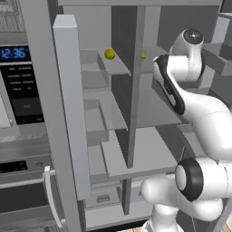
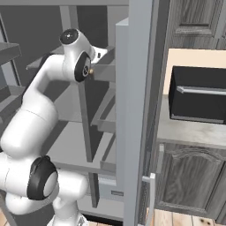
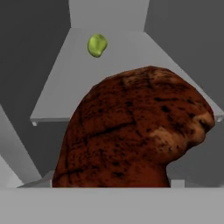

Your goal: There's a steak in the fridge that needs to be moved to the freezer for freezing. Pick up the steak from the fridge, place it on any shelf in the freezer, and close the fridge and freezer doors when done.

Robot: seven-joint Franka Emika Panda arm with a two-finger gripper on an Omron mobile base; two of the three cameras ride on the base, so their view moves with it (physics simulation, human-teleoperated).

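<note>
Mottled red-brown lumpy steak (image 3: pixel 135 131), smooth green ball (image 3: pixel 97 45)

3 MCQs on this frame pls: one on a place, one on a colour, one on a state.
1. Where does the yellow ball sit?
A. on an upper shelf of the left compartment
B. on the floor
C. in a door bin

2. What colour is the lump close in front of the hand camera?
A. bright blue
B. dark red-brown
C. white

3. How do the fridge and freezer doors stand?
A. both shut
B. both open
C. taken off

Key:
1 A: the yellow ball rests on an upper shelf left of the centre divider.
2 B: the steak is dark red-brown and mottled, with a yellow-green ball on a shelf behind it.
3 B: the fridge and freezer doors stand edge-on with the shelves exposed.
</note>
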